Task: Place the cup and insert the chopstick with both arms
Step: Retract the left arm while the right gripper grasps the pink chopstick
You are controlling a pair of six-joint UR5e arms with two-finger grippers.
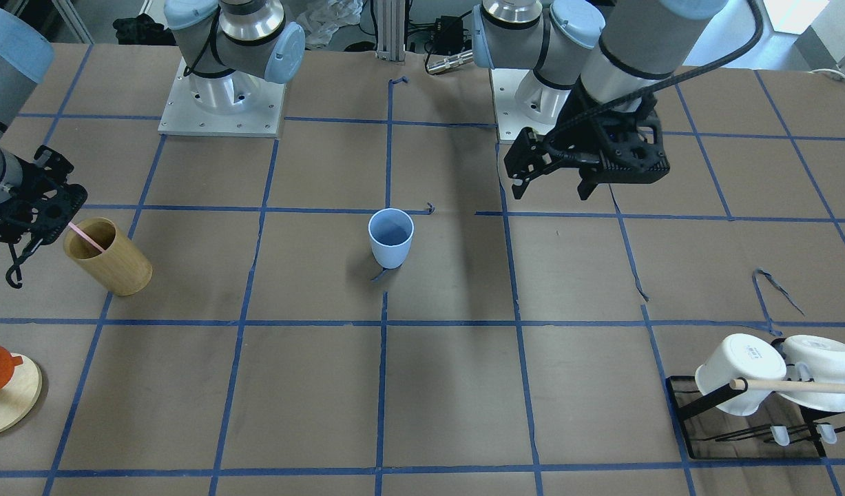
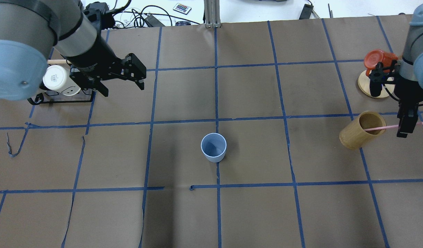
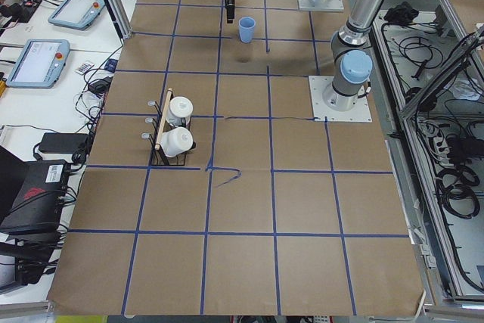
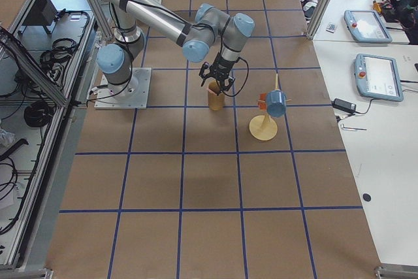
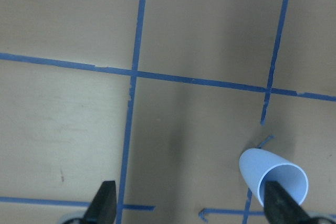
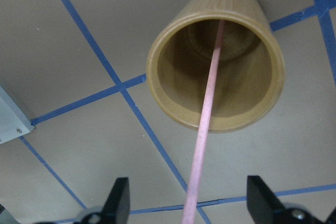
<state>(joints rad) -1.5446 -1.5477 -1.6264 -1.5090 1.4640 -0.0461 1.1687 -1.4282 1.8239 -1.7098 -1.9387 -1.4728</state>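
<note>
The light-blue cup [image 1: 390, 238] stands upright near the table's middle, also in the overhead view [image 2: 213, 147] and low right in the left wrist view [image 5: 273, 174]. My left gripper [image 2: 123, 89] hangs open and empty above the table, away from the cup and towards the mug rack; it also shows in the front view [image 1: 551, 193]. A pale-pink chopstick [image 6: 207, 108] leans out of the tan wooden cup [image 2: 363, 130]. My right gripper [image 6: 190, 208] is open, its fingers wide apart on either side of the chopstick's upper end, just beside the wooden cup's rim [image 1: 85, 238].
A black rack with two white mugs [image 1: 739, 375] and a wooden dowel [image 1: 801, 386] stands at the table's left end [image 2: 58, 81]. A round wooden stand with an orange cup [image 2: 378, 60] stands beyond the wooden cup. The arm bases [image 1: 222, 103] are at the robot's edge.
</note>
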